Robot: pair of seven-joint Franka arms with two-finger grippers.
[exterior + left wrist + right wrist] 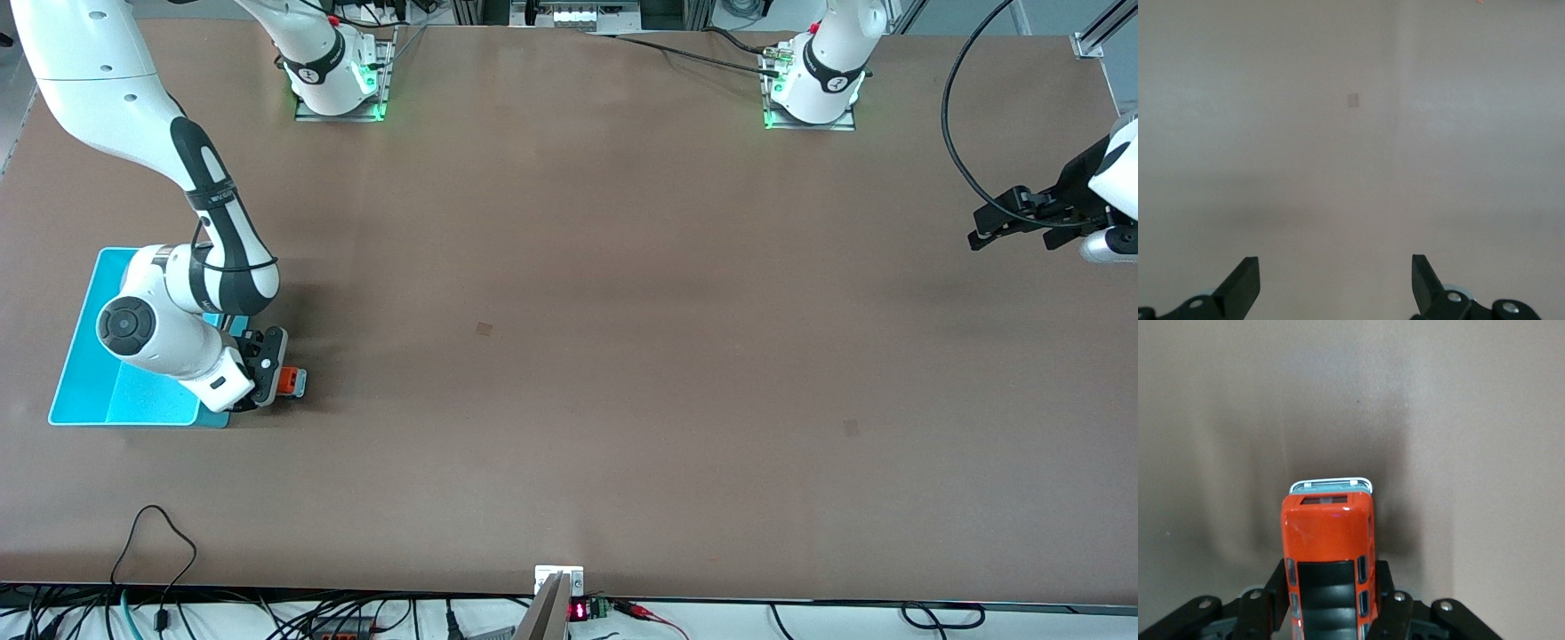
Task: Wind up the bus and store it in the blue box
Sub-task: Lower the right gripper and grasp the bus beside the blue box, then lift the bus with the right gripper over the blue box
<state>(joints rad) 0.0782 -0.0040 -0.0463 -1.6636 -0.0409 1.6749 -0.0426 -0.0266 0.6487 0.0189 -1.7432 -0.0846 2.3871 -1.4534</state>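
Orange paint covers the upper body of the bus, glossy enough to catch a small highlight near its front edge, and a dark ribbed panel runs along the middle of its roof. Small black windows with pale rims line both sides, and a pale grey-white front end sticks out past the orange shell. In the right wrist view the right claw is clamped on the bus, one black finger pressed against each long side of the toy. From the front view the bus sits low at the brown desk, just beside the corner of the blue box that lies nearer to the front camera, on the side of it toward the left arm's end; only a short orange and grey piece of it shows past the right claw. Whether its wheels touch the desk cannot be told. The blue box is a bright cyan bin with thin walls and an open top, lying at the right arm's end of the desk, and the right arm reaches over it. The left claw waits over the left arm's end of the desk, its fingers spread wide apart over bare surface.
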